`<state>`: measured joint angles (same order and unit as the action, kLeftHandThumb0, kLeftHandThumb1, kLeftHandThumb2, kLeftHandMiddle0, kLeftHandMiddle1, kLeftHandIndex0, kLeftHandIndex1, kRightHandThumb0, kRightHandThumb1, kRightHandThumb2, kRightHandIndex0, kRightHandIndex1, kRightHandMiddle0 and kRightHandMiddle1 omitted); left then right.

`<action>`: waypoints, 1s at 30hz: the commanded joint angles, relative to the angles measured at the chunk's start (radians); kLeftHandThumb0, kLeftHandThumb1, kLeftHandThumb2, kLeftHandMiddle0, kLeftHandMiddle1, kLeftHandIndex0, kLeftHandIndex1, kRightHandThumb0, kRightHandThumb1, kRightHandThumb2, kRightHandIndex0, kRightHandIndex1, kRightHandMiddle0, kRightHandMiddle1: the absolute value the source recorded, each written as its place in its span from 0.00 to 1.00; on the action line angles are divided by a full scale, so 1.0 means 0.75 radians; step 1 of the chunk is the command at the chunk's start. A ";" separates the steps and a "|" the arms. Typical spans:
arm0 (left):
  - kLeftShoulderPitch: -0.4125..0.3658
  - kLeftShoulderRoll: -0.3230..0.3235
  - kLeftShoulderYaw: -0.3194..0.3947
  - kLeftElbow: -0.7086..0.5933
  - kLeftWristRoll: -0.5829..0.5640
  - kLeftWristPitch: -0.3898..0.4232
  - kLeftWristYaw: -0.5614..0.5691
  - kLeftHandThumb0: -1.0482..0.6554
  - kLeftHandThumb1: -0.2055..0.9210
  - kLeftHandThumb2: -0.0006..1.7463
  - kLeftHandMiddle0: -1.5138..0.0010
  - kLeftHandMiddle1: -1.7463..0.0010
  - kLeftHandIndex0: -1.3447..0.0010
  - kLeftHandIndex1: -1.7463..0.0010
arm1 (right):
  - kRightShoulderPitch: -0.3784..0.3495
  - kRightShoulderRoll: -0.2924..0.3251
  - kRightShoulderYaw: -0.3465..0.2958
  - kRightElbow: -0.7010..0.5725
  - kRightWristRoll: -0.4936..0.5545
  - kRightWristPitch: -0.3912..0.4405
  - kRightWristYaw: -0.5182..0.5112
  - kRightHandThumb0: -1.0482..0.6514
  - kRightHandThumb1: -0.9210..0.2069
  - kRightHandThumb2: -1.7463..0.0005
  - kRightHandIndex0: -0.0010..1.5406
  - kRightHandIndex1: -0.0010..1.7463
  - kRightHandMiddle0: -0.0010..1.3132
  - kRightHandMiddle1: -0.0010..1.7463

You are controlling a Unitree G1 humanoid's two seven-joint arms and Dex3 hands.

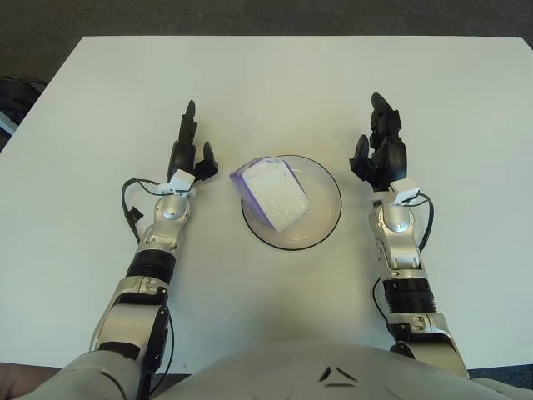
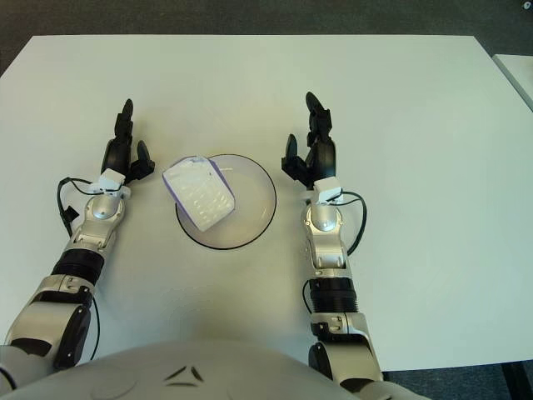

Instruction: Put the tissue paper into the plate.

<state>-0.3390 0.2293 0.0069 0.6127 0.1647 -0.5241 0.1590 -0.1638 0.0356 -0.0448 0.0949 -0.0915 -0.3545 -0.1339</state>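
I see the tissue paper [image 1: 273, 191] as a soft white packet with a faint dotted face and a purple edge along its far left side; it lies tilted in the left part of the plate [image 1: 326, 218], a clear round dish with a dark rim, and its far left corner overhangs the rim. My left hand [image 1: 188, 154] is just left of the plate, fingers released and stretched out, grasping nothing. My right hand [image 1: 381, 148] is just right of it, fingers likewise loose and empty. The white table [image 2: 400, 100] shows its right edge and a second pale surface [image 2: 518, 79] only in the right eye view; the left eye view alone shows a dark object [image 1: 15, 98] off the left edge.
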 commanded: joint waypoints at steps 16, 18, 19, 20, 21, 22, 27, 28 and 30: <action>0.195 -0.072 -0.027 0.080 -0.006 0.058 -0.018 0.13 1.00 0.65 0.96 0.99 1.00 0.89 | 0.178 0.008 0.007 0.024 0.014 -0.007 -0.004 0.22 0.00 0.52 0.11 0.02 0.00 0.24; 0.195 -0.073 -0.027 0.081 -0.005 0.057 -0.018 0.13 1.00 0.65 0.96 1.00 1.00 0.89 | 0.186 0.008 0.006 0.028 0.020 -0.006 0.000 0.23 0.00 0.53 0.12 0.03 0.00 0.27; 0.195 -0.072 -0.027 0.082 -0.005 0.056 -0.018 0.13 1.00 0.65 0.96 1.00 1.00 0.89 | 0.189 0.007 0.005 0.029 0.021 -0.005 0.001 0.23 0.00 0.53 0.12 0.03 0.00 0.27; 0.195 -0.072 -0.027 0.083 -0.005 0.056 -0.018 0.13 1.00 0.65 0.96 1.00 1.00 0.89 | 0.194 0.006 0.006 0.029 0.022 -0.003 0.004 0.23 0.00 0.53 0.13 0.03 0.00 0.28; 0.196 -0.072 -0.027 0.083 -0.005 0.055 -0.018 0.12 1.00 0.65 0.96 1.00 1.00 0.89 | 0.198 0.006 0.006 0.028 0.023 -0.002 0.006 0.23 0.00 0.53 0.13 0.03 0.00 0.29; 0.196 -0.072 -0.027 0.082 -0.004 0.055 -0.018 0.12 1.00 0.65 0.96 1.00 1.00 0.89 | 0.203 0.004 0.006 0.025 0.023 0.003 0.009 0.23 0.00 0.53 0.13 0.03 0.00 0.29; 0.200 -0.072 -0.028 0.081 -0.003 0.059 -0.017 0.12 1.00 0.65 0.96 0.99 1.00 0.89 | 0.232 0.004 0.010 -0.001 0.024 0.040 0.021 0.24 0.00 0.55 0.14 0.03 0.00 0.32; 0.201 -0.072 -0.028 0.080 -0.002 0.060 -0.017 0.12 1.00 0.65 0.96 0.99 1.00 0.89 | 0.239 0.006 0.010 -0.008 0.026 0.050 0.023 0.24 0.00 0.55 0.14 0.03 0.00 0.32; 0.203 -0.072 -0.028 0.077 -0.002 0.061 -0.016 0.12 1.00 0.65 0.96 1.00 1.00 0.89 | 0.250 0.009 0.010 -0.022 0.028 0.070 0.025 0.25 0.00 0.55 0.15 0.03 0.00 0.33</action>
<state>-0.3233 0.2244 0.0070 0.5935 0.1643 -0.5166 0.1585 -0.0250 0.0383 -0.0375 0.0797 -0.0875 -0.3465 -0.1203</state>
